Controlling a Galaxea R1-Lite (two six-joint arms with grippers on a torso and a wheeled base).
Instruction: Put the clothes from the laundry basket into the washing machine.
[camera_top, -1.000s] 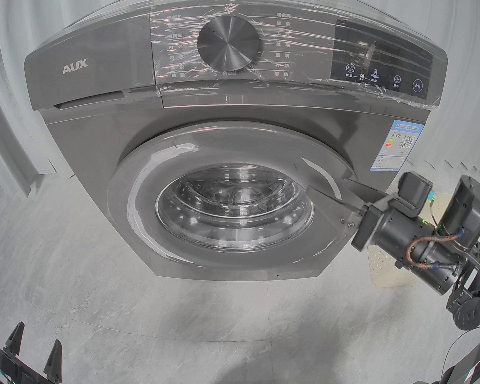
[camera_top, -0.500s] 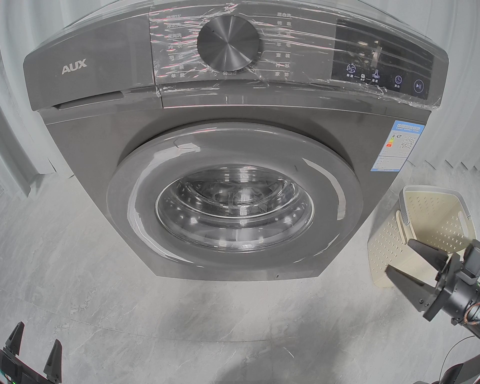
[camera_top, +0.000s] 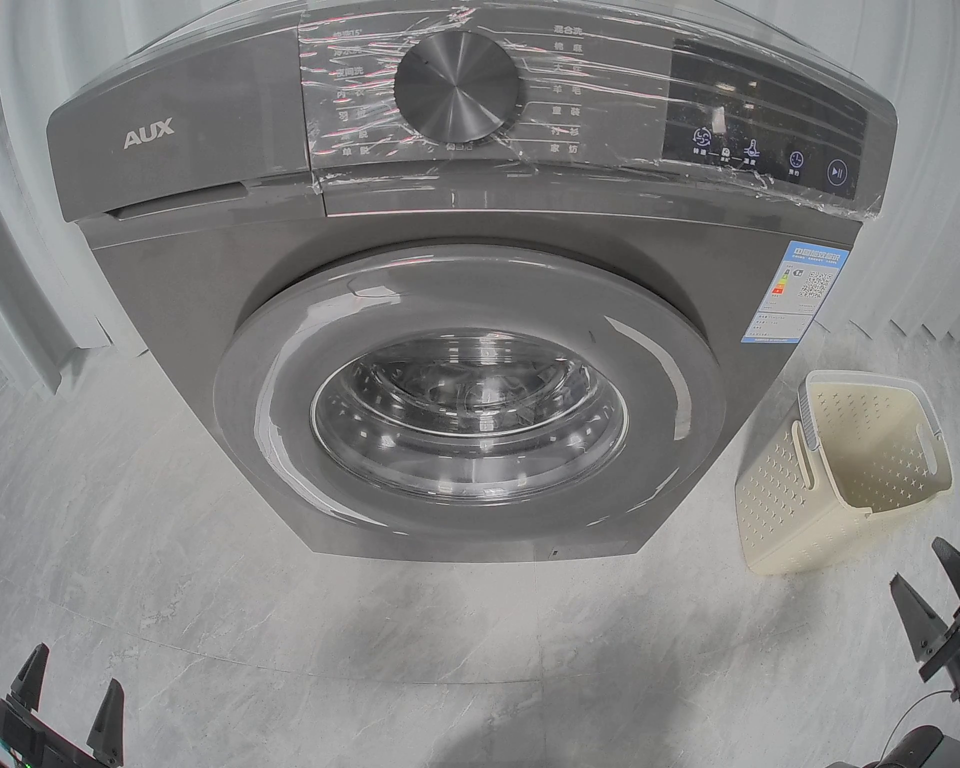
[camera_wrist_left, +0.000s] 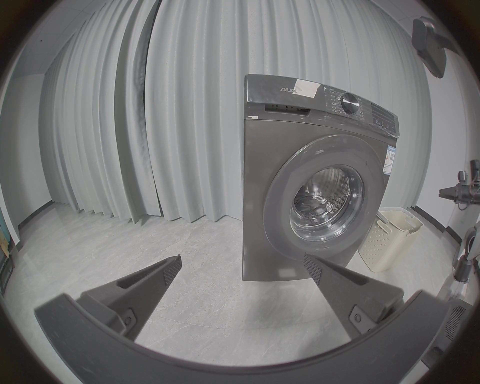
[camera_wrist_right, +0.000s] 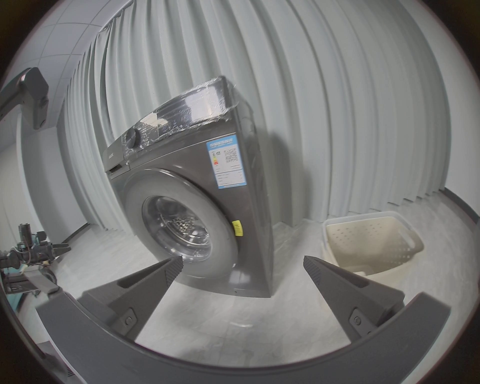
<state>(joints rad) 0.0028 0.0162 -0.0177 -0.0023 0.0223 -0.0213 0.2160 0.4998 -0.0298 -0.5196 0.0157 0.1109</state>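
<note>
The grey washing machine (camera_top: 470, 200) stands in front of me with its round glass door (camera_top: 470, 415) shut against the front panel. To its right on the floor sits the cream perforated laundry basket (camera_top: 790, 500), its inside showing bare walls. My left gripper (camera_top: 72, 680) hangs low at the near left, open with nothing between its fingers (camera_wrist_left: 150, 280). My right gripper (camera_top: 918, 562) is low at the near right, just in front of the basket, open and holding nothing. The right wrist view looks past that gripper (camera_wrist_right: 242, 259) at the machine (camera_wrist_right: 185, 210) and the basket (camera_wrist_right: 372, 240).
Pale curtains (camera_wrist_left: 150, 125) hang behind and beside the machine. Grey marble-look floor (camera_top: 450, 640) stretches open between me and the machine. A blue label (camera_top: 795, 290) is stuck on the machine's right front.
My right arm has drawn back from the door's right edge, down and to the right, uncovering the basket. The door stays shut. The left gripper has not moved.
</note>
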